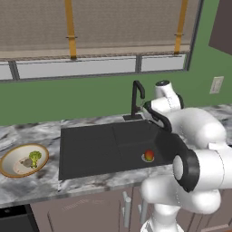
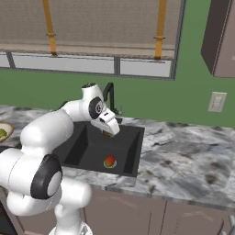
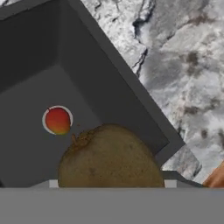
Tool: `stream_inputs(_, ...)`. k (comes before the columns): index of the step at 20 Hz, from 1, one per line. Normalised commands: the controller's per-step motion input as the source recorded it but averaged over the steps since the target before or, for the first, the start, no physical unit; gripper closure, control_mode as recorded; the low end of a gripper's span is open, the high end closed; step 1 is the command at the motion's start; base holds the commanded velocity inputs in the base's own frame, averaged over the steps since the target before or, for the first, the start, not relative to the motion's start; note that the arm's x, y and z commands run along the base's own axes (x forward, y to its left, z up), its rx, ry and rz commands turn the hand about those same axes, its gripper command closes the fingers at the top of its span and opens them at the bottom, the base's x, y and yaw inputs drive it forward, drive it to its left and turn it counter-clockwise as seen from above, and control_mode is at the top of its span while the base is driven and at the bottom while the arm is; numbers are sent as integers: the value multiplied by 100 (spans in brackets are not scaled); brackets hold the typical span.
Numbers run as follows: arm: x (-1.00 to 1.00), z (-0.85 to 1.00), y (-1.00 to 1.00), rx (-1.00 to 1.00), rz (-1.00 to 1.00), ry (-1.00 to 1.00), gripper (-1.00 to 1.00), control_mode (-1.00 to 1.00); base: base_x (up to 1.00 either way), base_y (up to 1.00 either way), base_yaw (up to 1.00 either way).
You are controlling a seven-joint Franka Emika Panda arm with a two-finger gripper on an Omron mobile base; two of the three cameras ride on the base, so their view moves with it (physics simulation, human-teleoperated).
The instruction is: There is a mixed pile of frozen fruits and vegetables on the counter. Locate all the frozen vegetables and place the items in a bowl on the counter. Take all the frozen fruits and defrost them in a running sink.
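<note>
Above the black sink point(image 1: 90, 149), the gripper point(image 2: 109, 133) hangs with a brown kiwi-like fruit point(image 3: 109, 157) clamped between its jaws, the fruit pressed close against the hand camera. Below and ahead of the gripper, a red-orange fruit point(image 3: 57, 120) sits on the drain at the basin floor. Far off to the gripper's side, the bowl point(image 1: 23, 160) on the marble counter point(image 2: 183, 160) carries the broccoli point(image 1: 35, 157) and a brownish-grey lump point(image 1: 27, 162). Frozen, the kiwi is likely hard, light and somewhat slick, so a hold across its widest middle looks safest.
</note>
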Motion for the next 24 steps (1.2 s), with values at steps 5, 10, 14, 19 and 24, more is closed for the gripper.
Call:
stream_inputs(5, 35, -55, 57, 23, 44, 13, 100, -100, 0, 0, 0)
stream_inputs(10, 38, -100, 43, 26, 27, 1, 100, -100, 0, 0, 0)
stream_inputs(14, 6, -54, 5, -3, 1, -14, 100, -100, 0, 0, 0)
stream_inputs(19, 21, -48, 2, -21, 0, -1, 100, -100, 0, 0, 0)
stream_inputs(24, 27, -54, 4, -2, 0, 12, 100, -100, 0, 0, 0)
